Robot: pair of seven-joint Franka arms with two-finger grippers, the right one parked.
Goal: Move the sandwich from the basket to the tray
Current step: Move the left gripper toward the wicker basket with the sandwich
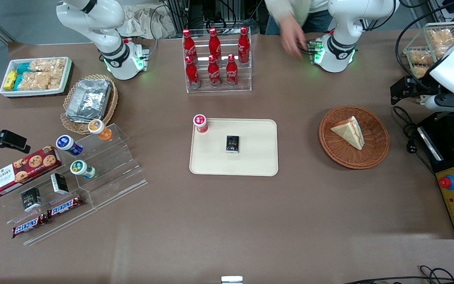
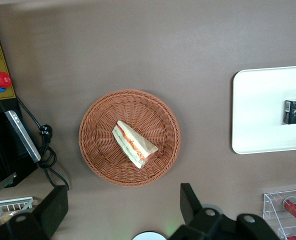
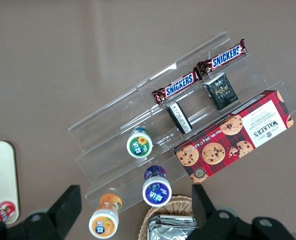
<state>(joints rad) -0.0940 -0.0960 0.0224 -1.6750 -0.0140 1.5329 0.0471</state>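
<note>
Front view shows the tray [image 1: 233,146] mid-bench carrying a small black box [image 1: 232,143] and a red-capped bottle [image 1: 200,123], then the basket [image 1: 354,137] toward the working arm's end holding the sandwich [image 1: 349,131], with the left arm's jaws [image 2: 123,212] apart, high above the basket

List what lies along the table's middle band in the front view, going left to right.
Clear acrylic stepped stand → small red-capped bottle → cream rectangular tray → reddish-brown woven basket holding the triangular sandwich → black gripper, open, high above the table.
</note>
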